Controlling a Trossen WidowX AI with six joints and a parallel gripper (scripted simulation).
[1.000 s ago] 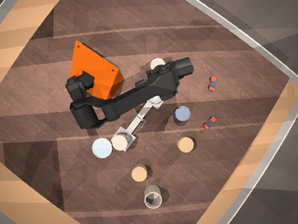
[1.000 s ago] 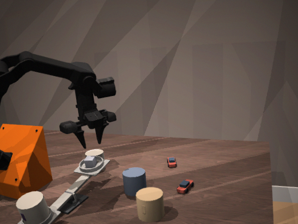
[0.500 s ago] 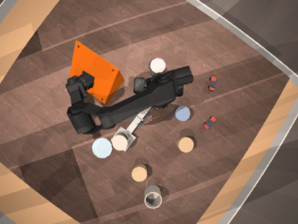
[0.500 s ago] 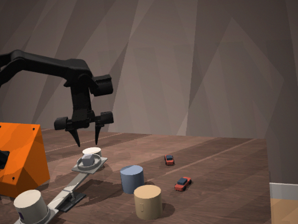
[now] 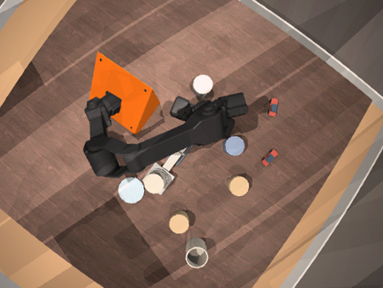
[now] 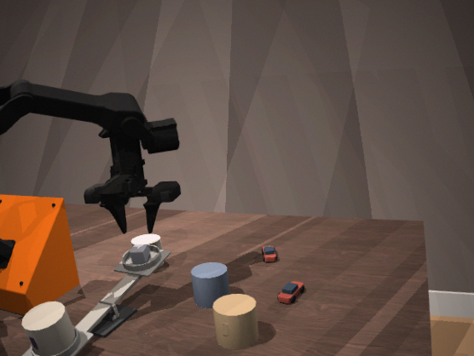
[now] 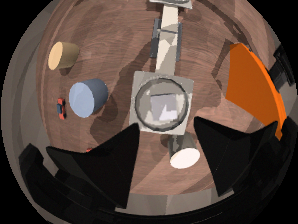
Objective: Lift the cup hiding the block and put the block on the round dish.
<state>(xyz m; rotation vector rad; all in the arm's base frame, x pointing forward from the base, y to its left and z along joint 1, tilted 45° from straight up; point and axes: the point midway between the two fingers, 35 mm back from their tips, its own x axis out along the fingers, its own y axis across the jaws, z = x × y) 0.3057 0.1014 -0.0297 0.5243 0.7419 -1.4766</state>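
Note:
The balance beam (image 6: pixel 121 287) (image 7: pixel 168 30) runs from a near end to a far end. On the far end's ringed pad a small grey block (image 6: pixel 139 254) (image 7: pixel 161 104) lies uncovered. A white cup (image 5: pixel 203 84) (image 6: pixel 147 240) (image 7: pixel 184 157) stands upside down on the table just behind that pad. The other cup (image 5: pixel 154 182) (image 6: pixel 49 327) stands on the near end. The pale blue round dish (image 5: pixel 131 190) lies right beside that near cup. My gripper (image 6: pixel 136 228) (image 7: pixel 166 124) is open and empty, pointing down a little above the block. In the overhead view the arm hides the block.
An orange wedge (image 5: pixel 122 93) (image 6: pixel 30 251) (image 7: pixel 249 90) stands by the arm's base. A blue cylinder (image 5: pixel 234 146) (image 6: pixel 209 283) (image 7: pixel 87 96), two tan cylinders (image 5: pixel 238 185) (image 5: pixel 178 222), an open grey cup (image 5: pixel 196 253) and two toy cars (image 5: pixel 272 107) (image 5: pixel 270 158) stand around.

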